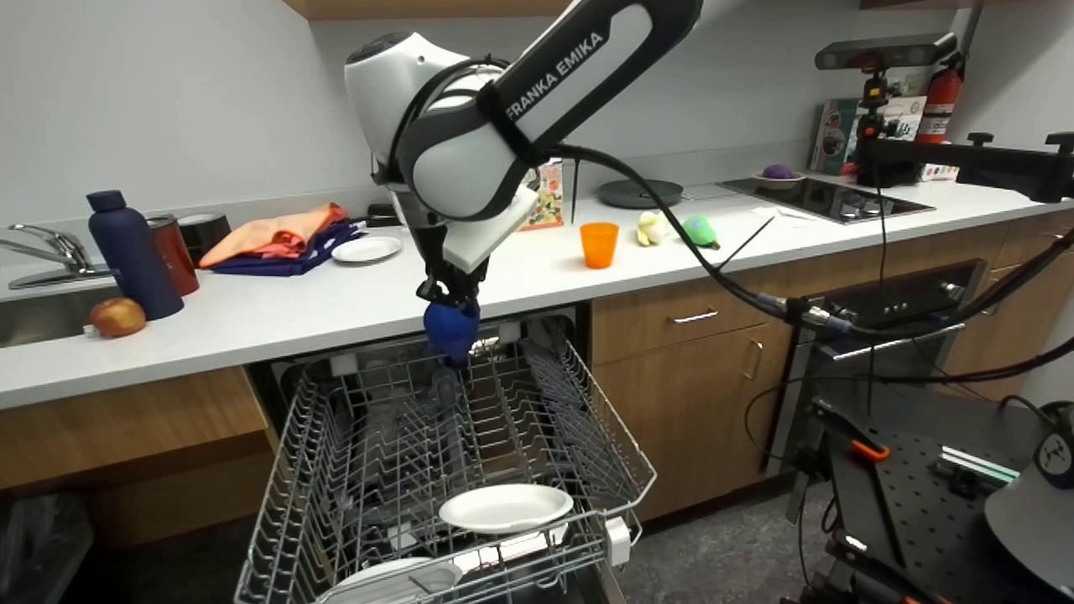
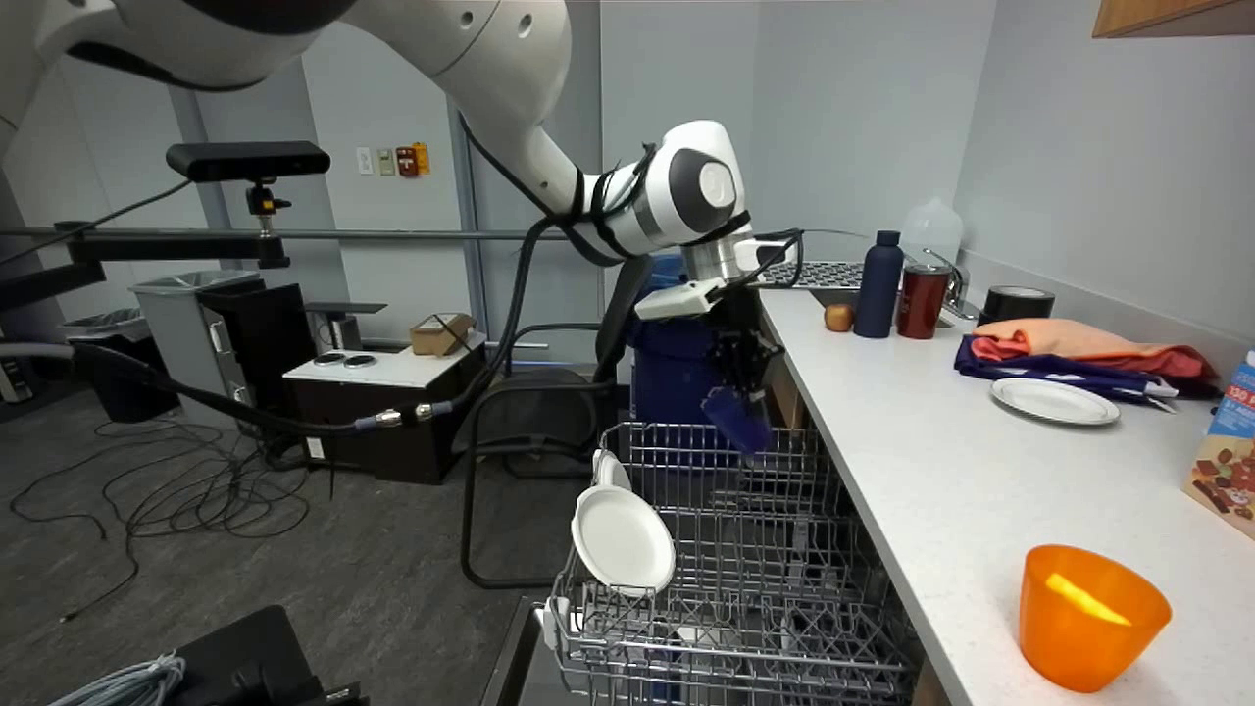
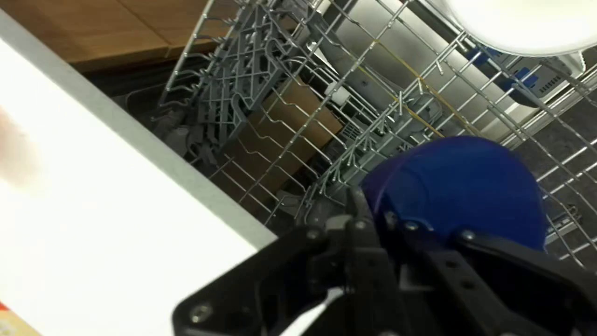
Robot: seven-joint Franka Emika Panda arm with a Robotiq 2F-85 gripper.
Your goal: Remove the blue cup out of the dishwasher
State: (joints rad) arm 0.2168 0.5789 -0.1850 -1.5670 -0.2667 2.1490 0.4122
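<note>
Along the pale wall (image 1: 168, 101), a white counter (image 1: 529, 270) tops the open dishwasher (image 1: 403, 453).

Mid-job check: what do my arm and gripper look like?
The arm has rounded white shells with dark sections and FRANKA EMIKA lettering. Black straps wrap around it; its black cable has silvery connectors. The gripper is black and angular, with small metallic bolts.

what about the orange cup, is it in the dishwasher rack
No, the orange cup stands upright on the white counter in both exterior views.
</note>
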